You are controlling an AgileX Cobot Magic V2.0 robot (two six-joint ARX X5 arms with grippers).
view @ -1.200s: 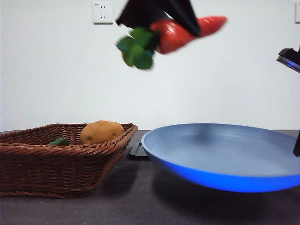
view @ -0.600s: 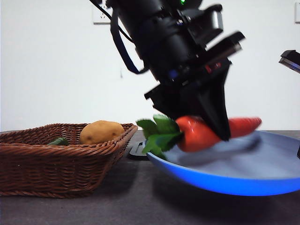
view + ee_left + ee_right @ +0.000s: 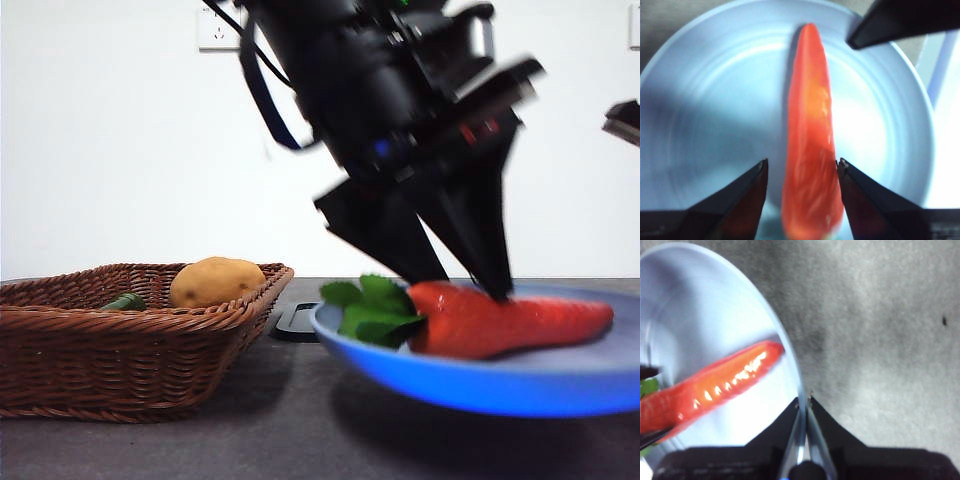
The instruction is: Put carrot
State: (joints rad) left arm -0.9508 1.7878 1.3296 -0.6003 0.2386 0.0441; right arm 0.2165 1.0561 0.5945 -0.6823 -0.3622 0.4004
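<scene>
The carrot [image 3: 500, 320] now lies in the blue plate [image 3: 470, 385], where half a second ago it hung just above the rim and a second ago it was high in the air. The left gripper [image 3: 801, 170] has come down with it and has let go: in the left wrist view its two jaws stand spread on either side of the thick end, with a narrow gap of plate showing between the left jaw and the orange skin and the right jaw against it. From the front the same jaws straddle the carrot from above, tips just over it, and the green leaves [image 3: 372, 310] spill past the gripper over the plate's near rim toward the basket [image 3: 130, 350]. The tapered tip points away from the gripper, across the plate's middle.

The right gripper [image 3: 804, 402] is clenched on the plate's edge, its jaws pinched together over the thin rim, and the plate tilts off the table at that side; the carrot's tip lies just ahead of it.

In my judgement the placing itself is done, since the carrot rests on the plate by its own weight. What remains is for the left arm to lift straight up without brushing the carrot. The potato [image 3: 215, 282] and the small green vegetable [image 3: 125, 302] sit in the basket, well to the side of both grippers
</scene>
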